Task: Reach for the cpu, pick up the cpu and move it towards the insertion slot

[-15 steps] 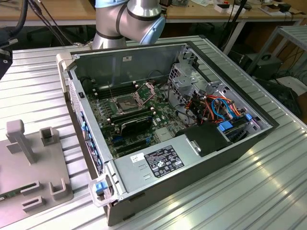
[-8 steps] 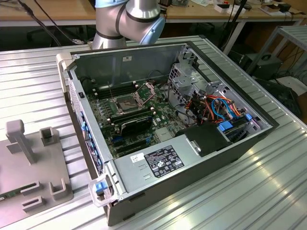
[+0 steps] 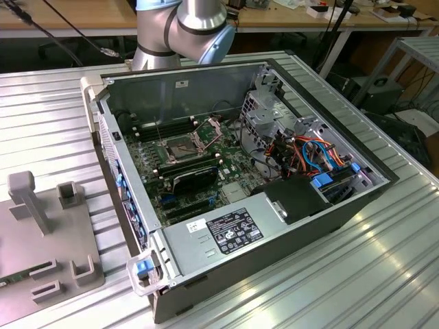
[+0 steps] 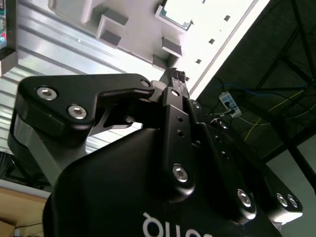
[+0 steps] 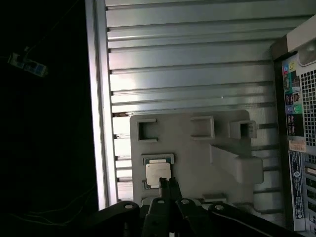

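Pincer [image 5: 168, 185]: hanging above the grey fixture plate [image 5: 197, 148] in the first wrist view, black fingers pressed together, gripping nothing, tips lining up with one edge of the cpu [image 5: 158, 174].
Cpu: lying flat in a square recess of the fixture plate, silver lid facing up, not lifted.
Fixture plate: resting on the ribbed aluminium worktop [image 3: 384, 274], carrying raised grey blocks and open-sided brackets around the cpu recess; lying at the exterior view's left, just beside the computer case [image 3: 288, 233].
Insertion slot [image 3: 180, 145]: sitting on the green motherboard [image 3: 226, 171] inside the case, silver frame surrounding a dull centre, well apart from the cpu.
Computer case: lying on its side on the worktop, side panel off, interior facing up, cables bunching toward the exterior view's right.
Heatsink block [image 3: 195, 179]: sitting just nearer than the slot on the same board.
Arm [image 3: 185, 27]: standing at the far side of the case, grey joint housing rising past the upper edge of the exterior view.
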Controlling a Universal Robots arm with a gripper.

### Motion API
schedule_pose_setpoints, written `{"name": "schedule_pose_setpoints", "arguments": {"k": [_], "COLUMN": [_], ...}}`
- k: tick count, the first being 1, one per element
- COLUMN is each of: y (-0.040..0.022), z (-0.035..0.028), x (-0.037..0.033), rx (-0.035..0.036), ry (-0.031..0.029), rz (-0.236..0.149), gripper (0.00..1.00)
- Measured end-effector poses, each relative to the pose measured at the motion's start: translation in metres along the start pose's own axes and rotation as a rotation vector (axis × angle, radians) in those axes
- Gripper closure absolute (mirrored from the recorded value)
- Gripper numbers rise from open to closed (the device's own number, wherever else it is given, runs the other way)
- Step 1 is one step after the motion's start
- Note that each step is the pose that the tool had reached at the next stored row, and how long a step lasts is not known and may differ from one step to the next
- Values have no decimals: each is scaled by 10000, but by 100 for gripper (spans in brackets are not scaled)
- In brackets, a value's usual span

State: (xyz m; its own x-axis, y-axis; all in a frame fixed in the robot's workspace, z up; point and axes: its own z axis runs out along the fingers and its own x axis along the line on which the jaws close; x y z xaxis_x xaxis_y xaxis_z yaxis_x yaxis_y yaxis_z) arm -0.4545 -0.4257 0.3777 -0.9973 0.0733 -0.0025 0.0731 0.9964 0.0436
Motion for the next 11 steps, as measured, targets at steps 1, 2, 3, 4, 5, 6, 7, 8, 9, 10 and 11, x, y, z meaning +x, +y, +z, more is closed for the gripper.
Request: {"name": "schedule_pose_setpoints", "arguments": {"k": [1,2,3,4,5,6,7,8,9,10,11], "y": [-2,-3,-3,-3,-3,-4,-4,-3,-4,-3,-4], "z": [1,1,1,1,1,1,1,1,1,1,1], "x": [27,40,40,40,40,40,40,40,40,40,40], "rx": [1,0,0,1,1,1,1,1,0,0,1], "ry": [2,1,1,1,2,2,2,2,2,2,1], "rz": [0,1,0,1,1,-1,-2,-2,-2,-2,-2], "gripper": [89,89,89,89,89,89,89,89,89,89,89]}}
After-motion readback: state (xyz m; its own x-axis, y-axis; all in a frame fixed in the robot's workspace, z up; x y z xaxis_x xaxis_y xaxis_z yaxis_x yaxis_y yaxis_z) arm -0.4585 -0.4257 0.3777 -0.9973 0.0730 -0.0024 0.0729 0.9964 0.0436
